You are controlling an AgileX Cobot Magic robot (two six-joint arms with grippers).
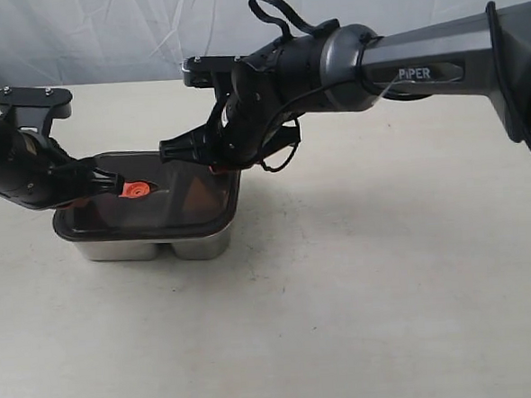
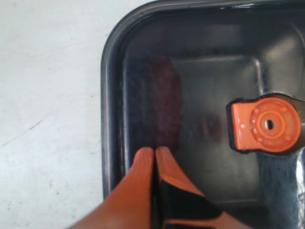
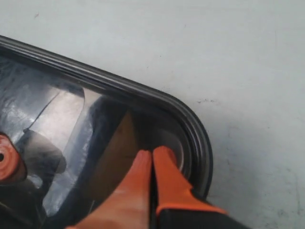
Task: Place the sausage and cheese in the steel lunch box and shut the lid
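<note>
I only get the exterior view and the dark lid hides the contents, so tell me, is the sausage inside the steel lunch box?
Observer: The left wrist view shows a dim reddish shape, likely the sausage, through the lid.
Operator: Are the pincers open?
Observer: No. The left pincer and the right pincer are both shut, tips together over the lid.

Under the dark lid [image 1: 158,210] the sausage [image 2: 164,105] is only a dim reddish smear, and the cheese [image 3: 119,148] a vague brownish patch. The lunch box [image 1: 151,249] shows its front wall and the top of its lid. In the right wrist view the picture's edge cuts off the lid's orange valve [image 3: 5,164].
</note>
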